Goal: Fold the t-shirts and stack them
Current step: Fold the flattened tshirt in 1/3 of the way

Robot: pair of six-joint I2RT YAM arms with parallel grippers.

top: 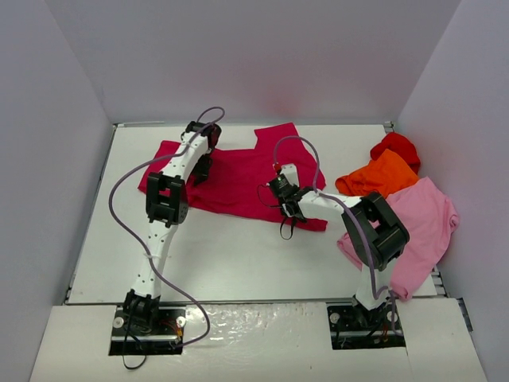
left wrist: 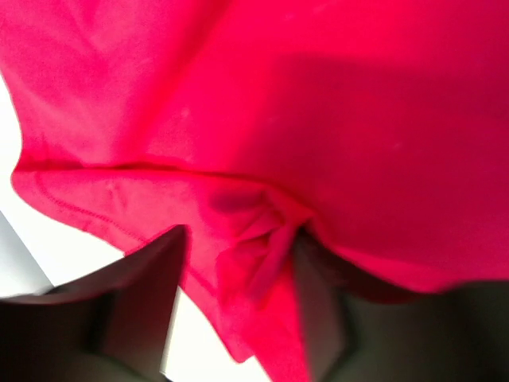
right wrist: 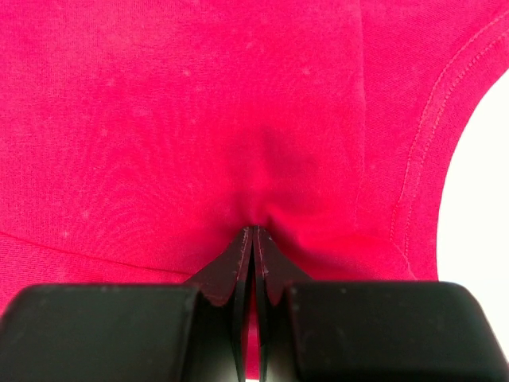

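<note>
The crimson-magenta t-shirt (top: 238, 177) lies spread across the back middle of the table. My left gripper (top: 200, 167) is over its left part. In the left wrist view its fingers (left wrist: 169, 286) stand apart, and a loose bunched fold of the shirt (left wrist: 262, 239) lies between them, so the left gripper (left wrist: 242, 235) is open. My right gripper (top: 277, 187) is at the shirt's right part. In the right wrist view the right gripper (right wrist: 254, 231) is shut on a puckered pinch of the shirt (right wrist: 199, 119). A hemmed edge (right wrist: 421, 159) curves at the right.
At the right side lie an orange t-shirt (top: 380, 177), a red one (top: 396, 146) behind it, and a larger light pink one (top: 425, 223) that hangs over the table's right edge. White walls close in the table on three sides.
</note>
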